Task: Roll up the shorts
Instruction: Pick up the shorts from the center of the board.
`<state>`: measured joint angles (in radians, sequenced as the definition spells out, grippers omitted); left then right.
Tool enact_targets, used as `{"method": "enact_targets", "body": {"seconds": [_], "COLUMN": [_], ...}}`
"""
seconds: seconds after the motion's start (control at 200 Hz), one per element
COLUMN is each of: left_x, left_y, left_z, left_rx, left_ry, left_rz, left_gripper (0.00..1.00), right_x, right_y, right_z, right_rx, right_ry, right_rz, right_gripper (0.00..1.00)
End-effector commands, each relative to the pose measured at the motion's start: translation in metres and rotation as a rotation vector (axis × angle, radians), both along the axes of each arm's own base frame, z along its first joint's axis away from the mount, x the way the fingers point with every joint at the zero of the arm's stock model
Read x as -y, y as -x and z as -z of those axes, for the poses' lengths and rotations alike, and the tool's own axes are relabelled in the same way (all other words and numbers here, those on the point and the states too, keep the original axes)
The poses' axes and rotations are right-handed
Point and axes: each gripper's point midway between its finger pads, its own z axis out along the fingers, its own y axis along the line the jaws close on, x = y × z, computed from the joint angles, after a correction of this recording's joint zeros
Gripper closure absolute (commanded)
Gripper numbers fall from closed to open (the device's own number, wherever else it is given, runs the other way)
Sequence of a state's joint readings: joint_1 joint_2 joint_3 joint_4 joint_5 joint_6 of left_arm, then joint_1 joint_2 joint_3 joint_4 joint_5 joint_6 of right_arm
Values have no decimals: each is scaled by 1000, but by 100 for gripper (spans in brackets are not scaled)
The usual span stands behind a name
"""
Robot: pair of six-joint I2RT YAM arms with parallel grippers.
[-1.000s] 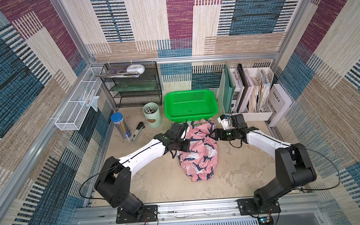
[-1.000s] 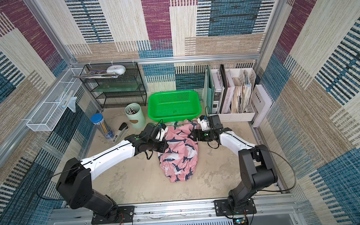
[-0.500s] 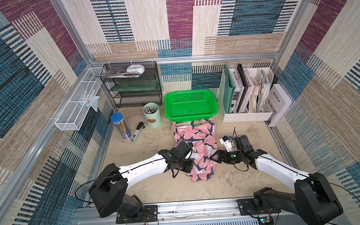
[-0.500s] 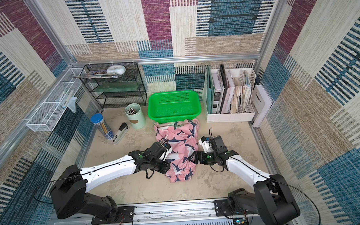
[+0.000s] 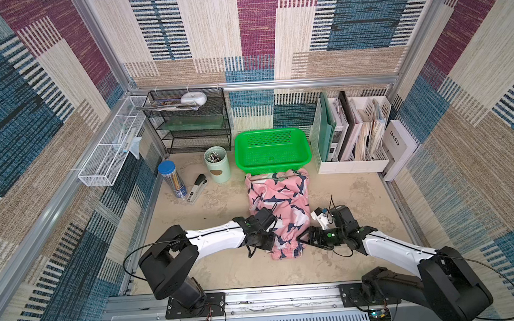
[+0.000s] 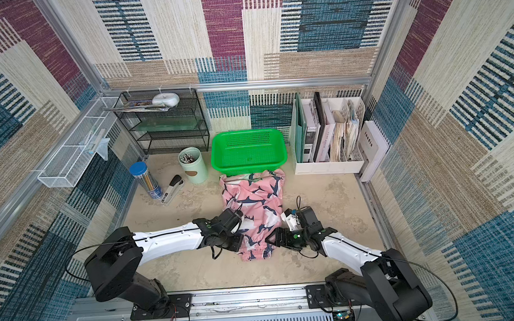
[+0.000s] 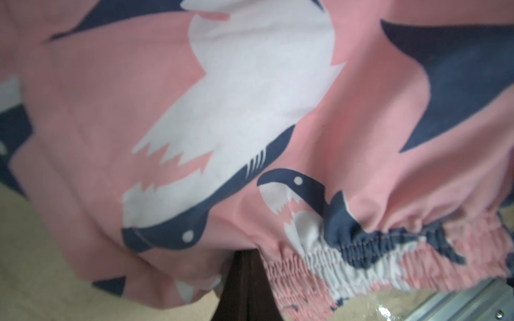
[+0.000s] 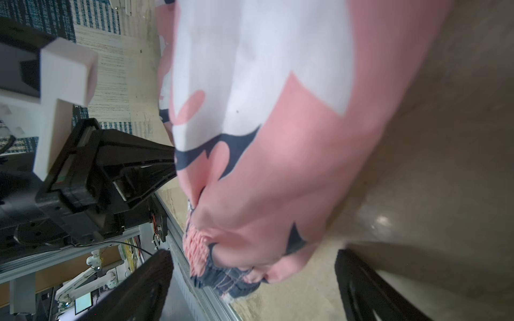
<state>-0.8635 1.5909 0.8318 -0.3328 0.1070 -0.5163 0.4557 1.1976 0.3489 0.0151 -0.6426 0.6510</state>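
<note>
The pink shark-print shorts (image 5: pixel 280 201) (image 6: pixel 254 202) lie spread on the sandy table, running from the green basket toward me, with the gathered waistband at the near end. My left gripper (image 5: pixel 270 243) (image 6: pixel 238 242) sits at the waistband's left corner. In the left wrist view its dark fingers (image 7: pixel 242 286) are pressed together, shut on the shorts (image 7: pixel 250 97). My right gripper (image 5: pixel 304 239) (image 6: pixel 271 238) stands open at the waistband's right corner. The right wrist view shows that gripper (image 8: pixel 250 289) with its jaws wide apart around the corner of the shorts (image 8: pixel 278 166).
The green basket (image 5: pixel 271 132) touches the shorts' far edge. A mint pen cup (image 5: pixel 217 165), a blue-lidded pencil tube (image 5: pixel 172 179) and a stapler (image 5: pixel 197 184) stand at the left. A black mesh shelf (image 5: pixel 189 122) and a white file holder (image 5: pixel 353 163) line the back.
Both arms have drawn back from the shorts' far end by the basket to the near waistband end. The left gripper has shut on the fabric. The right gripper has opened wider.
</note>
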Motion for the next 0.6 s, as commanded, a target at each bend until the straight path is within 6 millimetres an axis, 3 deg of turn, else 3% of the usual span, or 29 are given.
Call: {"method": "enact_targets", "body": {"seconds": [0.0,0.245,0.591], "left_x": [4,7,17], "left_y": [-1,-2,-1], "left_z": [2,4,15], "left_rx": [-6,-12,-53], "left_ry": [12,14,31], "left_rz": [-3,3,15], "left_gripper": [100,100,100], "right_x": [-2,-11,-19], "right_y": [7,22,22], "right_z": [8,28,29], "right_rx": [-42,-115,-112], "right_ry": [1,11,8], "right_rz": [-13,-57,-62], "right_gripper": [4,7,26]}}
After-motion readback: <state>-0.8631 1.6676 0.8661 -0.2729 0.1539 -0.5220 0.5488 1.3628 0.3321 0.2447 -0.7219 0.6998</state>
